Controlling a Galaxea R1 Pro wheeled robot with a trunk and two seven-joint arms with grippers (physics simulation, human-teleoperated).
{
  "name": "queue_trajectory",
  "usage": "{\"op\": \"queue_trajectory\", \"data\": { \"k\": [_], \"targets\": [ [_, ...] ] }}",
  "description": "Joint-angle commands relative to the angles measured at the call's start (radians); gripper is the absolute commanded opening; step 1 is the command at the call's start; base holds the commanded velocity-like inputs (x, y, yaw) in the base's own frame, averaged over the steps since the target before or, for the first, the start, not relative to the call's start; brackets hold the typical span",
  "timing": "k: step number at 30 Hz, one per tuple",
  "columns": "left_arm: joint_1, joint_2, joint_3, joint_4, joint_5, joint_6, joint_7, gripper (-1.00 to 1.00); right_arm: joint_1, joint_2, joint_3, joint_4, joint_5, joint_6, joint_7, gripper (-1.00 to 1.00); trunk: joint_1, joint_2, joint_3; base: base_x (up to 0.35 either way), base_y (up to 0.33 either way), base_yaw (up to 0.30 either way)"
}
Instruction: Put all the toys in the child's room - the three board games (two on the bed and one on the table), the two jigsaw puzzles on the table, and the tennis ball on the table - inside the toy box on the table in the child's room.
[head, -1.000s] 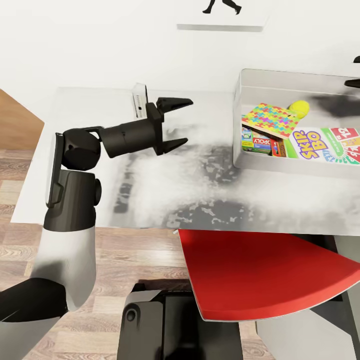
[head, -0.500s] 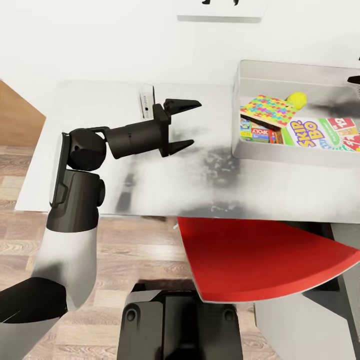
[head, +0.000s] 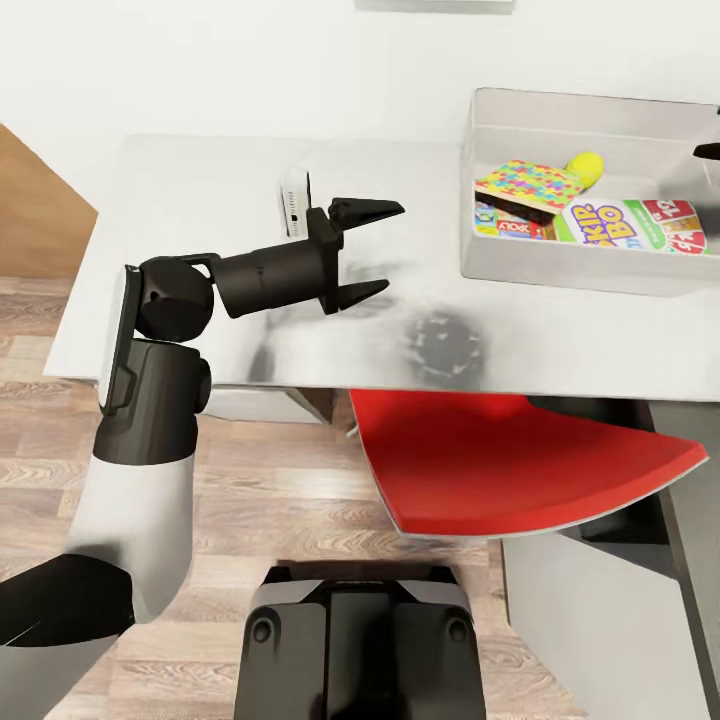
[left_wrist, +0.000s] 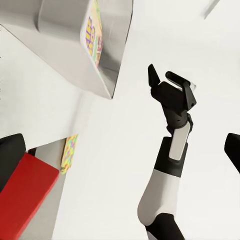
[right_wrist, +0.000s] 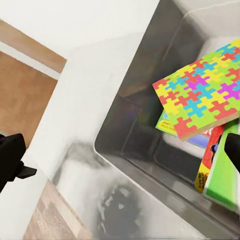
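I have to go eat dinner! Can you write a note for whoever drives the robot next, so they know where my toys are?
Left gripper: open, holding nothing, over the table.
Right gripper: open, holding nothing, by the toy box.
Done: one jigsaw puzzle, the tennis ball, the Skip-Bo game and the Monopoly game lie in the toy box.
Left: a puzzle-coloured mat lies outside the box, probably the second puzzle. Put it in. I cannot tell whether the blue game is in the box, so check.
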Motion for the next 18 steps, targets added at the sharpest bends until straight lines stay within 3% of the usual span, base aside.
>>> {"op": "queue_trajectory", "data": {
  "k": [1,10,18],
  "targets": [
    [-0.001,-0.001,0.001,0.000,0.009,0.001,0.010,1.00,-0.002,-0.001,0.005,-0.001,-0.002,0.003,0.003,1.00,0.000,-0.002,-0.001,-0.080,0.000,0.000],
    [-0.001,0.000,0.004,0.000,0.009,0.001,0.010,1.00,-0.002,-0.002,0.005,-0.007,-0.002,0.003,0.002,1.00,0.000,-0.002,-0.001,-0.042,0.000,-0.009],
    [-0.001,0.000,0.005,0.000,0.010,0.003,0.009,1.00,-0.002,-0.002,0.005,-0.008,-0.002,0.003,0.001,1.00,0.000,-0.002,0.001,-0.011,0.000,-0.152]
  ]
}}
